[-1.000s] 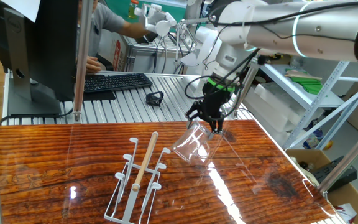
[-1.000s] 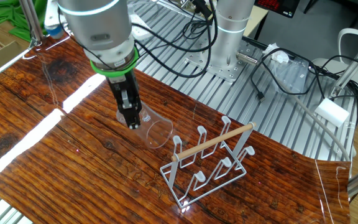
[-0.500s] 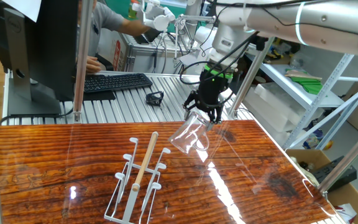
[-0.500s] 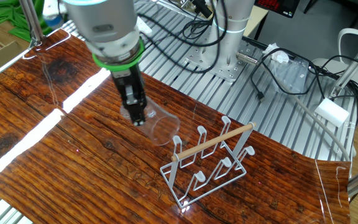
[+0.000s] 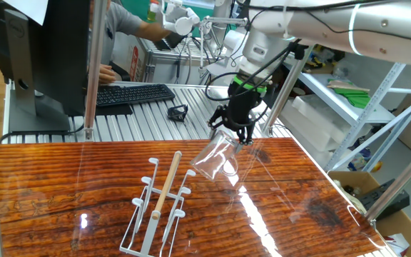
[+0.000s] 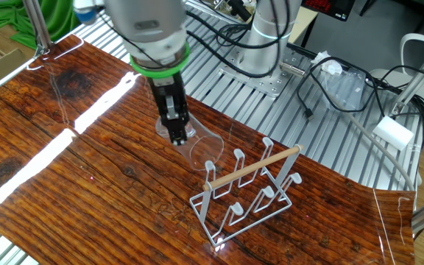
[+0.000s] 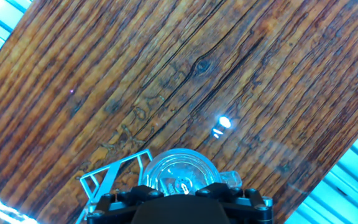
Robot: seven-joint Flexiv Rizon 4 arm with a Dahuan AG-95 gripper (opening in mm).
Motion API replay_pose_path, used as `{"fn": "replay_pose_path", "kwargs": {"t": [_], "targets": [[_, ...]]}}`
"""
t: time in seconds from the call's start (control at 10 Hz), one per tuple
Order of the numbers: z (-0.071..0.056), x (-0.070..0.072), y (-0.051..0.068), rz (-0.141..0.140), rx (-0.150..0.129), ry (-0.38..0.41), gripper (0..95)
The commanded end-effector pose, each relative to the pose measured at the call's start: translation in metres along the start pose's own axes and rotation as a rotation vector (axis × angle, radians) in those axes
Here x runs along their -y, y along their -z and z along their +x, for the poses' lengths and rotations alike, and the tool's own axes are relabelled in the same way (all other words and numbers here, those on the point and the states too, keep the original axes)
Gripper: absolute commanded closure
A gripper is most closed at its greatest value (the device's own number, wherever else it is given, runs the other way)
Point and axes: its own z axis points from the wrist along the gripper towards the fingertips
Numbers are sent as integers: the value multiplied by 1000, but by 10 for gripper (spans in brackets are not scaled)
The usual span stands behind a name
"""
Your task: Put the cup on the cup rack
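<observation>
- Glass is what the gripper (image 6: 177, 137) is carrying: the clear cup (image 6: 197, 145) is hanging in the air above the wooden table (image 6: 65, 184), pinched by its base end, with the jaws standing fairly wide and clamped on it.
- Its long axis is slanting, with the open mouth pointing down and toward the cup rack (image 6: 250, 188); in one fixed view the cup (image 5: 213, 158) is tilting away from the gripper (image 5: 237, 137) toward the rack (image 5: 159, 203).
- White pegs on the rack are slanting too; the nearest corner peg (image 6: 210, 171) is sitting just below and beside the cup's mouth, not yet inside it.
- From the hand view, the cup (image 7: 180, 172) is showing as a round rim right under the gripper, with a corner of the rack (image 7: 107, 177) lying just to one side.
- My reading is that the coming move is hinging on lining the mouth up with that peg's slant, then sliding the cup down over it.
</observation>
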Motion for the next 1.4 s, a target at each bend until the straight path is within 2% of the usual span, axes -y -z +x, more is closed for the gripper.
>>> {"fn": "replay_pose_path", "kwargs": {"t": [0.1,0.3,1.0,1.2,1.4], "targets": [[7,0,-3,4,27,-3,950],[9,-1,-4,-5,33,-4,950],[14,-16,-19,-14,96,-28,950],[18,-19,-26,-12,142,-24,950],[24,-21,-37,-21,173,-29,950]]}}
